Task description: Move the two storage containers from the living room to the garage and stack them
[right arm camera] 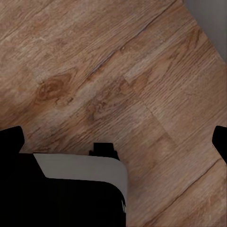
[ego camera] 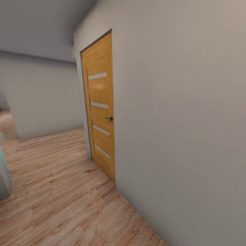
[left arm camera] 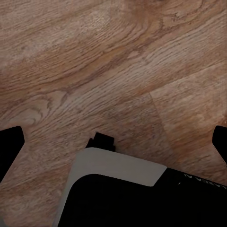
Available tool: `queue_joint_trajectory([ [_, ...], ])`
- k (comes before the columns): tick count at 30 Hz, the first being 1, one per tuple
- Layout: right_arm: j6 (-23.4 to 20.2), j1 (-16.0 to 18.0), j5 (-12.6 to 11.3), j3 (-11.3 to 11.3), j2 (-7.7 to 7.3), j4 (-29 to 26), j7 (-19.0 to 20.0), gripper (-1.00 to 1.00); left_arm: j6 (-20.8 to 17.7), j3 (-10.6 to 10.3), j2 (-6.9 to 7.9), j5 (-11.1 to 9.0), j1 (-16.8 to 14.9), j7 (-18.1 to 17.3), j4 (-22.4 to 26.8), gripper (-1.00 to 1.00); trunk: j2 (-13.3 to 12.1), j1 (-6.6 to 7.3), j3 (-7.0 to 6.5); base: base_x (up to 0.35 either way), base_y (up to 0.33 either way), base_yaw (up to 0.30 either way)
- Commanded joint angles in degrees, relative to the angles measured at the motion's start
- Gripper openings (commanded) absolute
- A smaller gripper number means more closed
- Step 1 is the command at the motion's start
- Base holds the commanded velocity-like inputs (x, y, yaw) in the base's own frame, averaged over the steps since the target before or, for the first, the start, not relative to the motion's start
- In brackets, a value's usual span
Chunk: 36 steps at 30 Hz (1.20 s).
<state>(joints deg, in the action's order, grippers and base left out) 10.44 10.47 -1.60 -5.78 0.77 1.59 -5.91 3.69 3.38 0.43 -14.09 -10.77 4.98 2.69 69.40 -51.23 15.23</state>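
The two storage containers are out of view. My left gripper (left arm camera: 113, 142) hangs open over light wood-plank flooring (left arm camera: 94, 61), its dark fingertips (left arm camera: 10, 146) at the picture's two sides with nothing between them. My right gripper (right arm camera: 113, 142) is open the same way over the planks (right arm camera: 94, 71), also holding nothing. Under each gripper sits a white and black part of my own body (left arm camera: 118, 170).
An orange-wood door (ego camera: 99, 109) with four glass slats and a dark handle (ego camera: 109, 118) stands closed in a pale grey wall (ego camera: 184, 119) close on my right. Wood-plank floor (ego camera: 58, 191) runs ahead toward a far wall (ego camera: 41, 99). A teal-edged object (ego camera: 4, 171) sits at the left edge.
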Motion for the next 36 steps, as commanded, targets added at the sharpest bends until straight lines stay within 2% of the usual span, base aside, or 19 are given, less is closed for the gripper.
queue_joint_trajectory([
  [1,0.28,0.08,-0.16,-0.46,0.02,0.17,-0.24,1.0,0.18,0.31,0.0,-0.06,-0.04,0.03,-0.05,1.0,0.05,-0.03,0.07,0.204,0.0,0.274],
  [17,0.28,0.08,-0.09,-0.51,0.0,0.17,-0.24,1.0,0.18,0.31,0.0,-0.09,-0.04,0.05,-0.05,1.0,0.05,-0.03,0.07,0.175,0.0,0.274],
  [36,0.28,0.08,-0.07,-0.55,-0.22,0.18,0.12,1.0,0.18,0.31,-0.03,-0.07,-0.04,0.1,-0.05,1.0,0.05,-0.03,0.07,0.042,0.0,0.274],
])
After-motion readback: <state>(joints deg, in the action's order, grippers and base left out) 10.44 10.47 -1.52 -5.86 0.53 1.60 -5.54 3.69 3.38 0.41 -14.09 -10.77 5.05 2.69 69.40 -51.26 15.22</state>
